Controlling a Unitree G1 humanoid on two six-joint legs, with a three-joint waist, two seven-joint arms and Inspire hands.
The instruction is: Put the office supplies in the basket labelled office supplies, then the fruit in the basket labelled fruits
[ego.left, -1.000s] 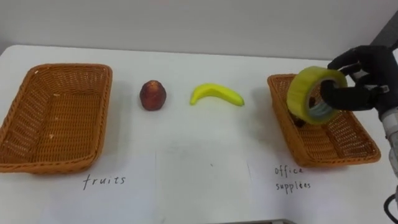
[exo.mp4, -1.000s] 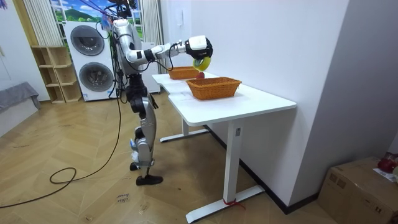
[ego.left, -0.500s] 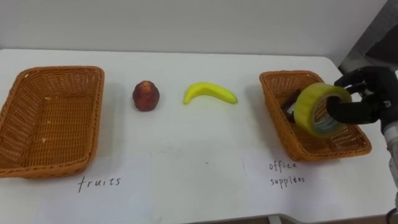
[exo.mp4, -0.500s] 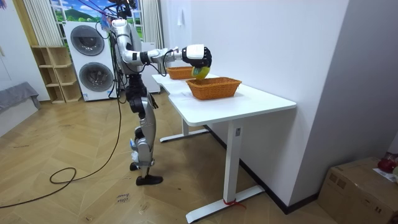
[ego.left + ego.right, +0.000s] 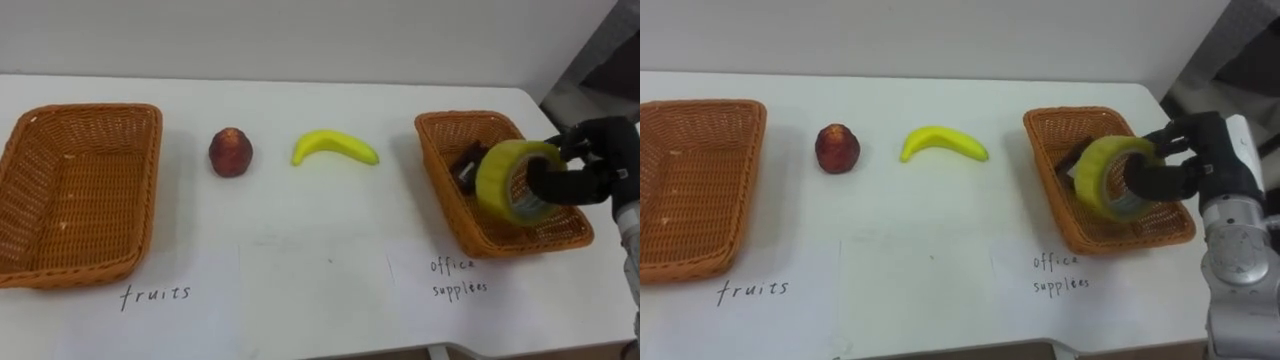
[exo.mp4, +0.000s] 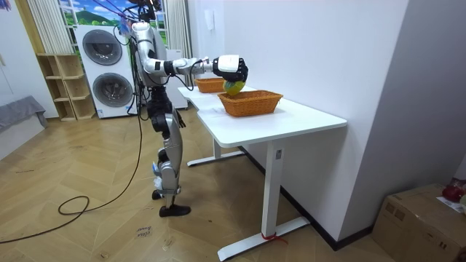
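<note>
Right hand [image 5: 592, 165] at the right edge of the frame, fingers and thumb curled round the yellow tape roll [image 5: 503, 180], thumb hooked through its core

Tape roll stands on edge, tilted, open core facing lower right, over the middle of the right wicker basket [image 5: 437, 175]; whether it touches the weave I cannot tell

Small dark item [image 5: 466, 166] lies inside that basket, just left of the roll, partly hidden by it

Banana [image 5: 334, 148] on the white table [image 5: 320, 230] at upper centre, curved ends pointing down, well apart from the basket rim

Red round fruit [image 5: 230, 152] left of the banana, near it but not touching

Left wicker basket [image 5: 80, 200] at the left edge of the frame, nothing in it

A handwritten label [image 5: 155, 294] sits on the table below the left basket, another below the right one

Room view: I stand at the table's long side, right arm stretched out level over the nearer basket, tape under my hand
</note>
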